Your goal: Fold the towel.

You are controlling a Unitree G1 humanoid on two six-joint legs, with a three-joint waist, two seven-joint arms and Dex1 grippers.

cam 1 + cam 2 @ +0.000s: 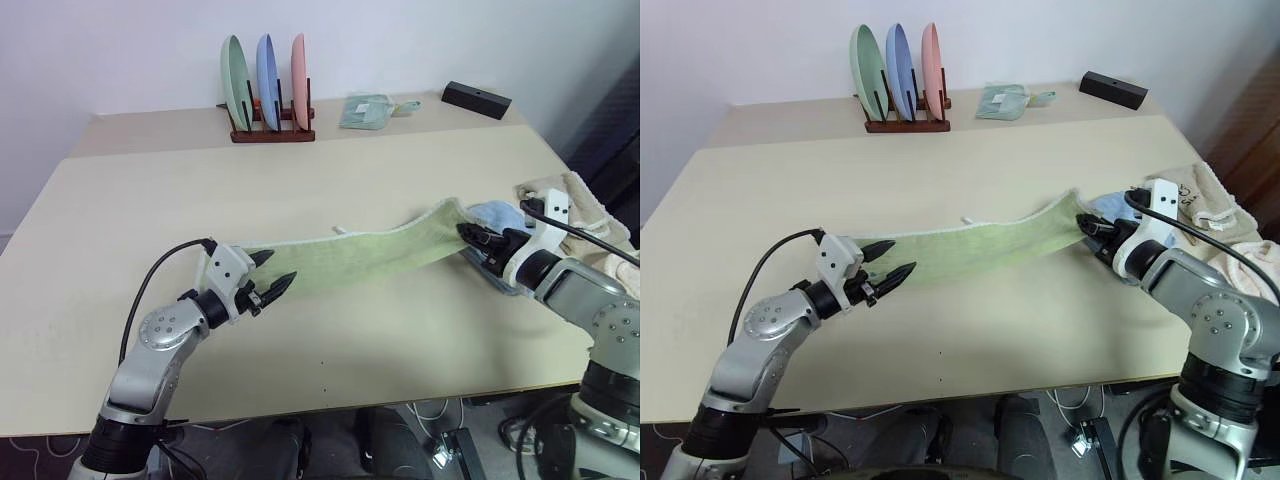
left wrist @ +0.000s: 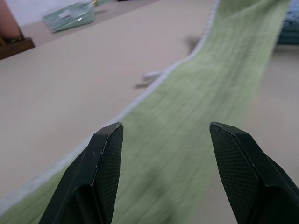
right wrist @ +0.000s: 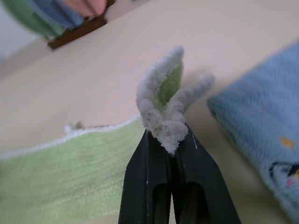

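Green towel stretched into a long strip across my table

I've got the towel (image 1: 370, 255) looking like a narrow band right now: light green terry with a whitish stitched edge along its far side. It runs from near my left side up to my right, where one bunched, fluffy corner is lifted off the tabletop. The middle sags toward the table.

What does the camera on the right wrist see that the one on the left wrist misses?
The right wrist view alone catches the right tool shut on a bunched edge of the green towel, beside a blue towel's embroidered face. The left wrist view alone has the left tool open, the green towel lying loose between its fingers, plus a pale green packet. Both show the green towel and tan table.
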